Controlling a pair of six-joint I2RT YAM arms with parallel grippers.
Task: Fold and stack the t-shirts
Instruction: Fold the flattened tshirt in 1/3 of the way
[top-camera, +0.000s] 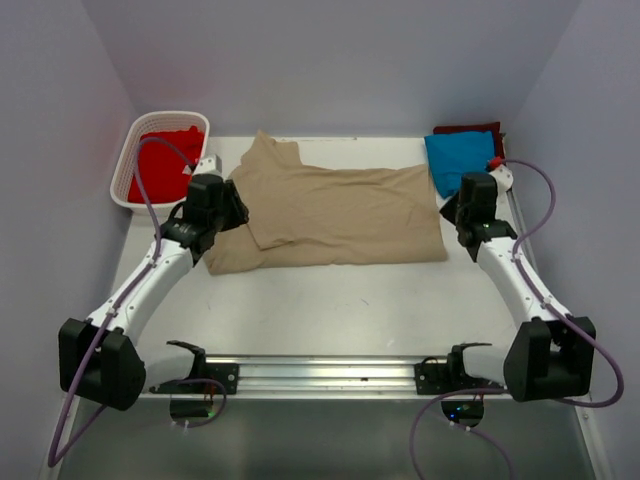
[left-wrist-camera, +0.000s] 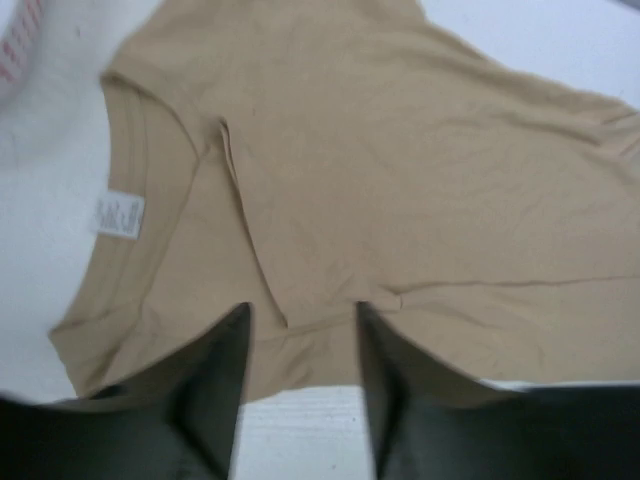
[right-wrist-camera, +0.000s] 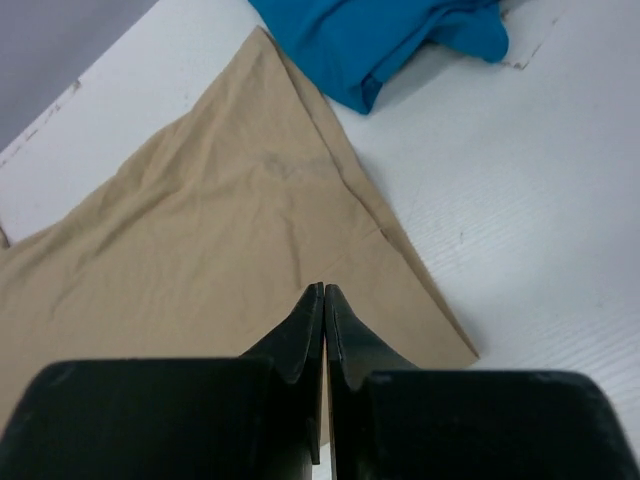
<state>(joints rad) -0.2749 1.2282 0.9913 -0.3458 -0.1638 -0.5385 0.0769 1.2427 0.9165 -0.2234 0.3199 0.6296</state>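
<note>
Four t-shirts are in view, and we judge that only one is being worked. The tan t-shirt lies flat across the middle of the table, with its collar toward the left of the top view and its hem toward the right. One flap is already turned in over its left part, and a sleeve pokes up toward the top edge.

The blue t-shirt sits folded at the upper right on the maroon t-shirt. The red t-shirt is bunched in the white basket at the upper left.

The left gripper hangs over the collar end with its fingers spread and nothing between them. The near edge of the cloth and a raised crease lie just below the tips, and the white label shows at the left of that view.

The right gripper is over the hem corner with its fingers pressed together. We see no cloth caught between them, though the tips hide whatever is directly underneath.

We take this as an early fold of the tan shirt, with stacking already begun. For the next move, the right gripper would have to open before it can take the hem corner. The left would have to come down and close on the edge below it. The two would then need to lift and carry evenly so the layers do not slide apart.
</note>
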